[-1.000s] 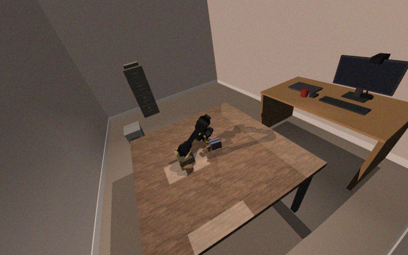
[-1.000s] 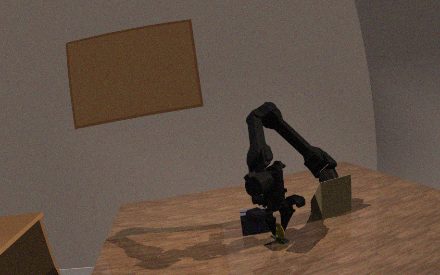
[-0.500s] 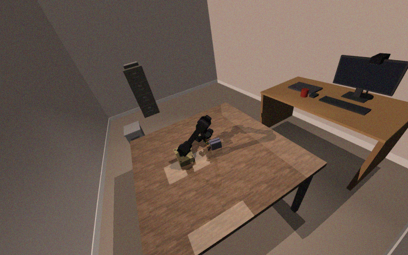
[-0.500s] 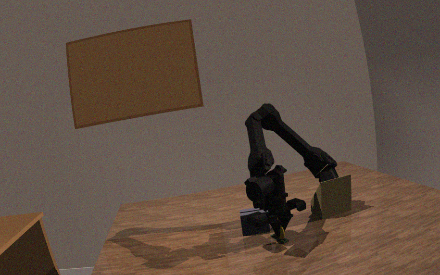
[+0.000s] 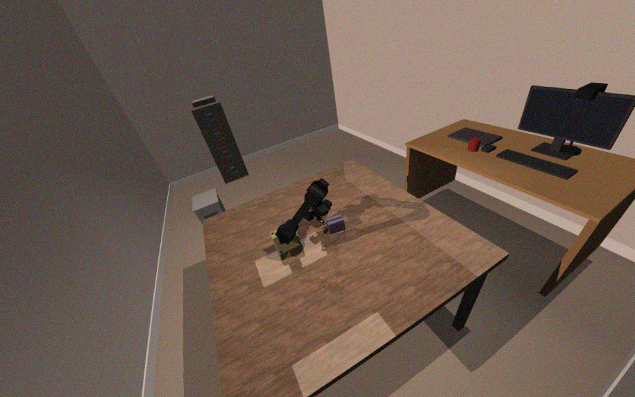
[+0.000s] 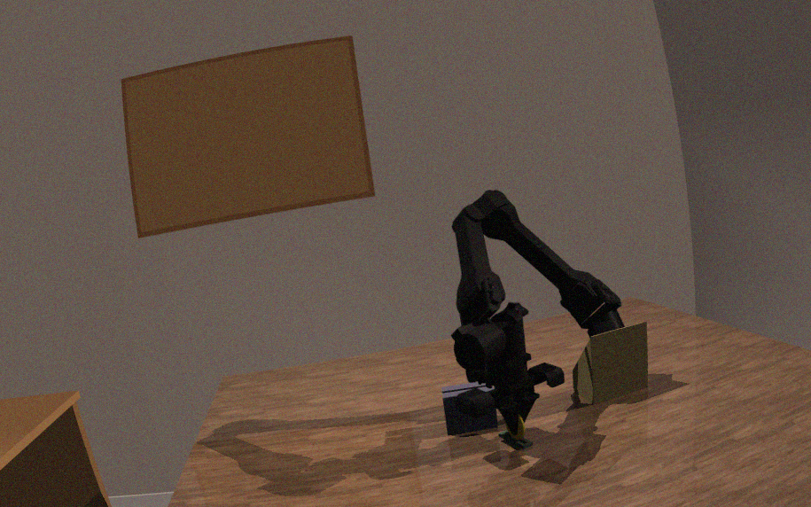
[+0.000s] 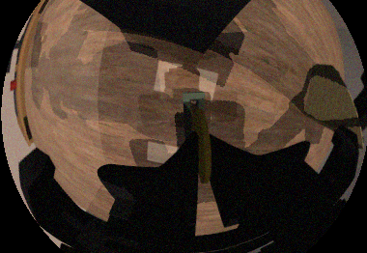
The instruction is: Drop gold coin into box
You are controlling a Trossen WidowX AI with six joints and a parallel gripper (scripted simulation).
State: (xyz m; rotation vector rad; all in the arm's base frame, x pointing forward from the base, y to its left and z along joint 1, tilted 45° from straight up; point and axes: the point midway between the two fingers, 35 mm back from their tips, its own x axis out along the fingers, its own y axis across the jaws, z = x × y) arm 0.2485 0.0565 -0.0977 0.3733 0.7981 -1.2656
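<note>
The gold coin (image 6: 519, 427) (image 7: 203, 146) stands on its edge in the dark-green holder (image 6: 517, 443) (image 7: 194, 98) on the wooden table (image 5: 359, 275) (image 6: 711, 428). My gripper (image 6: 515, 417) (image 7: 198, 135) (image 5: 320, 221) points straight down over the holder and is shut on the coin's upper part, one finger on each face. The coin's lower edge still sits at the holder. The grey box (image 5: 334, 223) stands right beside the gripper, with its narrow slot running along the lid.
The arm's olive base block (image 6: 612, 362) (image 5: 287, 247) (image 7: 328, 99) stands well off to one side of the holder. A desk (image 5: 581, 182) with a monitor, a keyboard and a red cup stands off to the side, away from the table.
</note>
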